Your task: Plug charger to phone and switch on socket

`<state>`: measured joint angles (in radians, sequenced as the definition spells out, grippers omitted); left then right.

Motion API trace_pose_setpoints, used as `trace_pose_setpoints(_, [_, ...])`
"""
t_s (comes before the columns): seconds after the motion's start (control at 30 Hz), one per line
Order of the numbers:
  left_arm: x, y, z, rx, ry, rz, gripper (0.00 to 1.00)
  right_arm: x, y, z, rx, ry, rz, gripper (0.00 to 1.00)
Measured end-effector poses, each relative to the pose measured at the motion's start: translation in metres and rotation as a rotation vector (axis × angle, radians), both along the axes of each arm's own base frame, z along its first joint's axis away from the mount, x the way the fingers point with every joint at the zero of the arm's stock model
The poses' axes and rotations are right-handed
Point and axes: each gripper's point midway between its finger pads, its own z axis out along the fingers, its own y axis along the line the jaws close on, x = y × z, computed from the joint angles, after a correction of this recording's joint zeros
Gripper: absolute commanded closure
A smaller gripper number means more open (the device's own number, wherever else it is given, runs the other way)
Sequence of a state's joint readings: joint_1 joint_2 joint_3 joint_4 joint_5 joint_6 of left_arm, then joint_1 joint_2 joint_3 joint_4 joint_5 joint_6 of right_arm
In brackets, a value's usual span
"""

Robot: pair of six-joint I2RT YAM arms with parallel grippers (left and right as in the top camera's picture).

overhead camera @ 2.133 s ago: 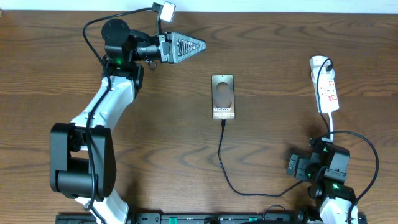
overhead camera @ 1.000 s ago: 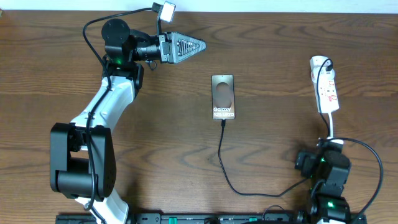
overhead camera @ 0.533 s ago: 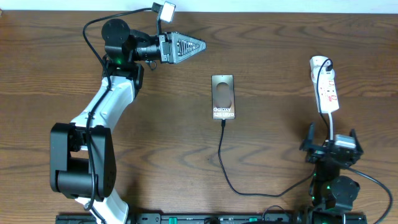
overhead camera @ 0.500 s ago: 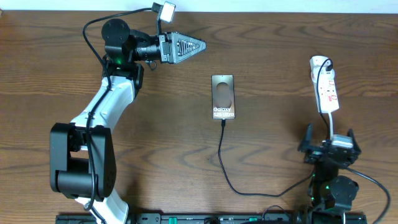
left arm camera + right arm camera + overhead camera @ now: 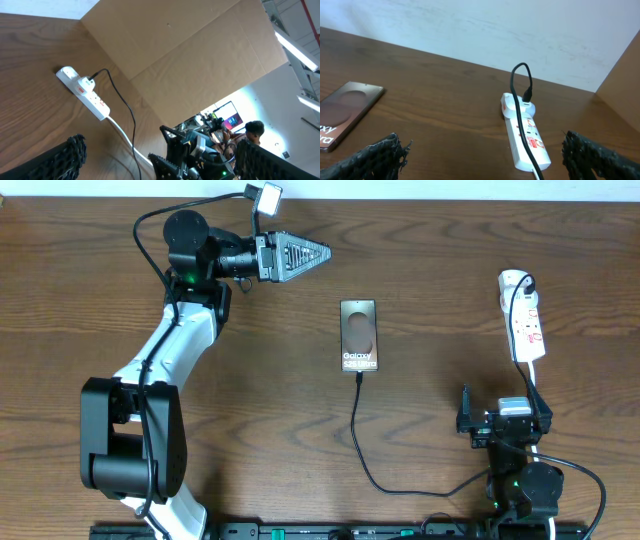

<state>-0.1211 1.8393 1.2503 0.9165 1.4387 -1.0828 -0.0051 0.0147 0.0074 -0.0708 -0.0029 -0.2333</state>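
Note:
The phone (image 5: 358, 335) lies flat mid-table, text towards the near edge, and shows at the left edge of the right wrist view (image 5: 345, 112). The charger cable (image 5: 355, 430) runs from the phone's near end, where its plug tip (image 5: 358, 376) touches the edge, down and right towards the right arm's base. The white socket strip (image 5: 522, 320) lies at the right with a black plug in its far end (image 5: 525, 135) (image 5: 85, 92). My right gripper (image 5: 503, 420) (image 5: 485, 170) is open and empty, just short of the strip's near end. My left gripper (image 5: 300, 253) (image 5: 165, 167) is open and empty, just left of the phone and further back.
The socket's white cord and black cable (image 5: 530, 380) run from the strip's near end under my right gripper. A brown cardboard wall (image 5: 190, 50) stands behind the table's right side. The left arm (image 5: 170, 350) stretches along the table's left side.
My right arm has swung round from pointing left to facing the socket strip, and its fingers now stand spread. In the last half second it shifted slightly left. The left arm has not moved.

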Motion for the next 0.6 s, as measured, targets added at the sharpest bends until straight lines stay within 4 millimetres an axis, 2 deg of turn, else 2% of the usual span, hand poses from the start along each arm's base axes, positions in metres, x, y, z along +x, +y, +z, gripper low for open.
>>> trace_pose_setpoints(0.6, [-0.0001,-0.0002,0.0000,0.000,0.000,0.000,0.04,0.0000,0.0003,0.0000,0.006,0.000,0.001,0.01])
